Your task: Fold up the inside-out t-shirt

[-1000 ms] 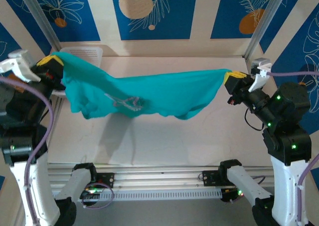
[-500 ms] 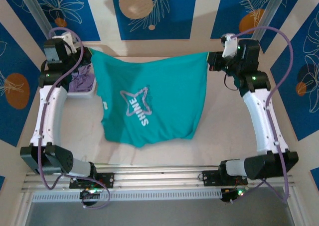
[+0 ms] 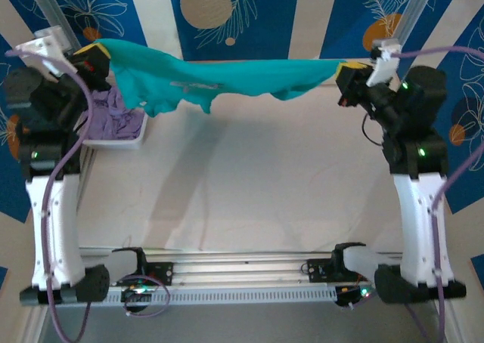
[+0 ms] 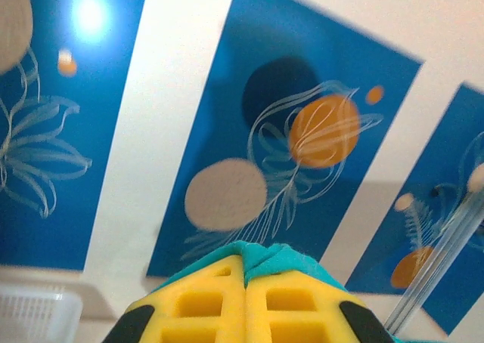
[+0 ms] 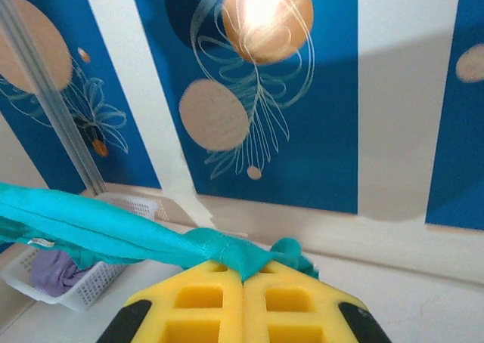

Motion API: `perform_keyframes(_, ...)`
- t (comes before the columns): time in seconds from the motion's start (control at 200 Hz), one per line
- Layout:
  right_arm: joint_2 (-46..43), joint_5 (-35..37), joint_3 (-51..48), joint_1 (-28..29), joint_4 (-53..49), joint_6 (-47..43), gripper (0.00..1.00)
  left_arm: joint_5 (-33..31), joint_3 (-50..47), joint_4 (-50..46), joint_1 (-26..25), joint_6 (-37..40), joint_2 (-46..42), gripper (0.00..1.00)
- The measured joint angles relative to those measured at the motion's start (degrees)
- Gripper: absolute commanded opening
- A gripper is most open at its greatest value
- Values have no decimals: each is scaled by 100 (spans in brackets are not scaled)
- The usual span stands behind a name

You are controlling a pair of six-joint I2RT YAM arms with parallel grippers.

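Note:
The teal-green t-shirt [image 3: 227,77] hangs stretched in the air between both arms, high above the table near the back wall, sagging on its left half. My left gripper [image 3: 97,54] is shut on its left corner; teal cloth [image 4: 283,260] bunches out between the yellow fingers [image 4: 197,305]. At the right end my right gripper [image 3: 349,72] is shut on the other corner, with a stitched hem [image 5: 227,256] pinched between the yellow pads [image 5: 295,305]. A small white tag [image 5: 41,242] shows under the cloth.
A white basket [image 3: 140,128] holding a lavender garment [image 3: 113,112] stands at the back left of the table, below the left gripper. The pale tabletop [image 3: 249,177] lies under the shirt. Metal frame posts [image 3: 412,10] rise at the back corners.
Half a second ago the shirt hung flat and spread with its print showing. Both grippers have since swung up, pulling it into a taut raised band.

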Motion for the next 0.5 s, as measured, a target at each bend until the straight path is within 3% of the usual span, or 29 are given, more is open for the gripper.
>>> perform_keyframes(0.265,-1156,188,136,0,-52,-184,0,7,22,629,0,2,-973,0)
perform_keyframes(0.5,-662,348,129,0,37,-459,0,175,87,1156,-33,0,-111,0)
